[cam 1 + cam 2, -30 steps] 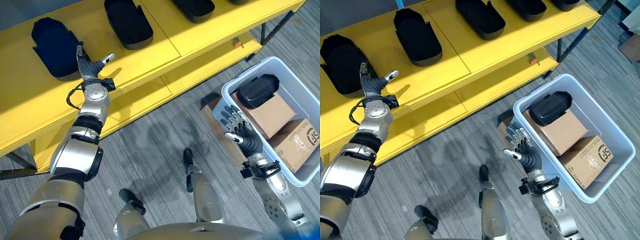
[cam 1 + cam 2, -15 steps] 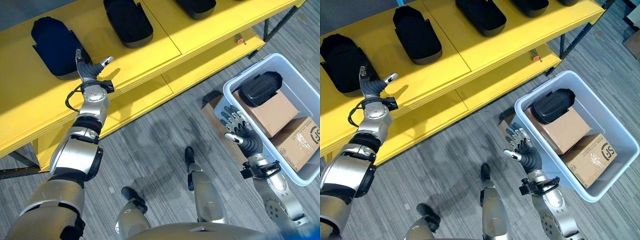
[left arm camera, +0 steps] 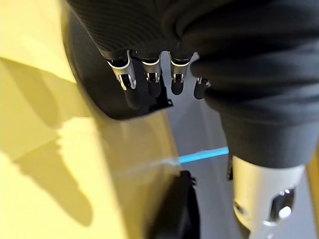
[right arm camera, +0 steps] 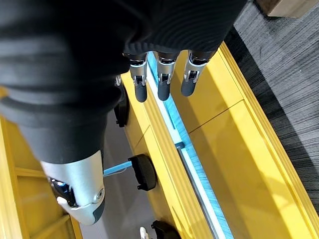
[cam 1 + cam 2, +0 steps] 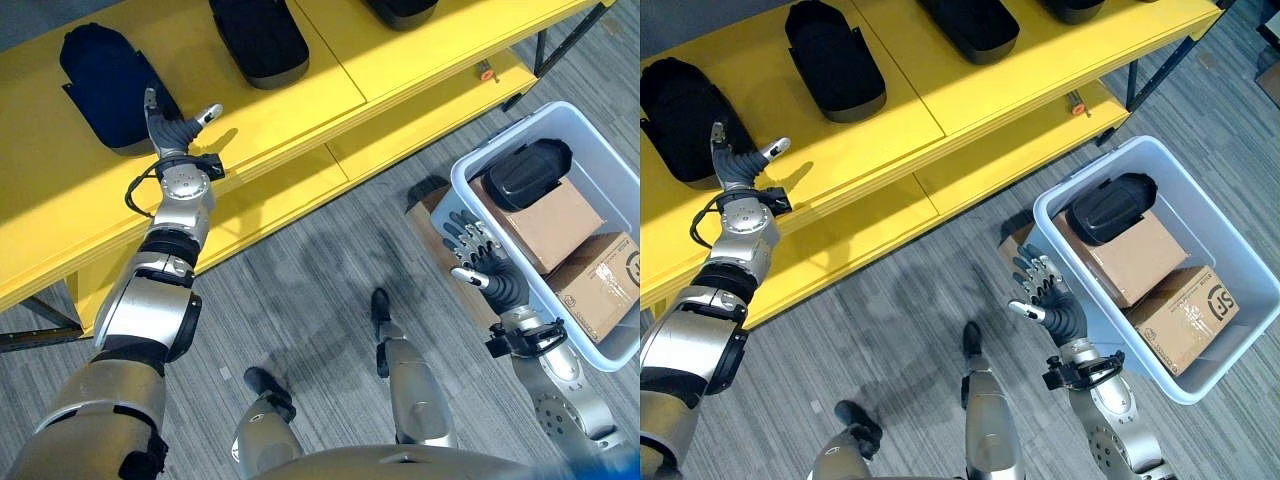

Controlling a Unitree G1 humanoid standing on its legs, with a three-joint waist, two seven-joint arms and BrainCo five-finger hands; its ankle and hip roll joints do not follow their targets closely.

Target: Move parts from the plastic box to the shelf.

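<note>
The left hand (image 5: 172,128) is over the top board of the yellow shelf (image 5: 300,60), just beside the black part (image 5: 105,75) that lies at the shelf's left end; its fingers are straight and spread, the thumb stands apart, and it holds nothing; in the left wrist view the fingers (image 3: 127,84) point toward this dark part, but I cannot tell if they touch it; a second black part (image 5: 258,38) lies further right on the same board, and more dark parts sit along the top edge of the shelf; a lower board (image 5: 1030,125) of the shelf carries a small orange thing (image 5: 1076,98) near its right end; the right hand (image 5: 1045,295) is over the grey floor (image 5: 300,280), just beside the near left wall of the box (image 5: 1065,195); its fingers are straight and fanned out, it is empty, and it is outside the box; the box is pale blue plastic and stands on the floor to the right of the shelf; inside it one black part (image 5: 1110,207) lies at the far end, resting partly on a brown carton (image 5: 1135,260); a second carton (image 5: 1185,320) with print lies beside the first, nearer to the right wall; a flat piece of cardboard (image 5: 425,215) shows on the floor at the left corner of the box.
</note>
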